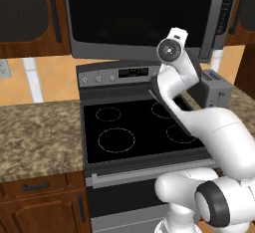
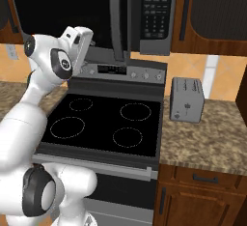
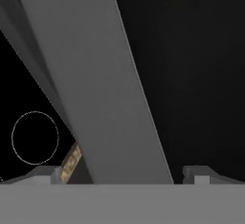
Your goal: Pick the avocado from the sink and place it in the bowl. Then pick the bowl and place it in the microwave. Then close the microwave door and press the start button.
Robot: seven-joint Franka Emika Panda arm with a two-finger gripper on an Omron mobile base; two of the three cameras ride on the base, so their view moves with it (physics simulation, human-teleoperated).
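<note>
Progress looks late in the sequence, judged from where the arm is working: the base stands in front of the stove (image 1: 134,127) and the hand is raised to the microwave (image 2: 155,12) above it, close against the microwave door (image 1: 139,13). In the hand view the door's silver-grey frame edge (image 3: 95,74) runs slantwise right before the tool (image 3: 122,174), whose jaws stand fully apart with nothing between them. Dark glass hides the inside, so whether the bowl with the avocado sits on the turntable cannot be told; the robot's place here suggests those two steps are done. From both base views the door seems still partly open. What is left, then, is probably pushing the door shut, and pressing the start button on the button panel (image 1: 228,3) at the microwave's right. A toaster (image 2: 187,99) stands on the surface (image 2: 207,143) beside the stove, apart from all this
</note>
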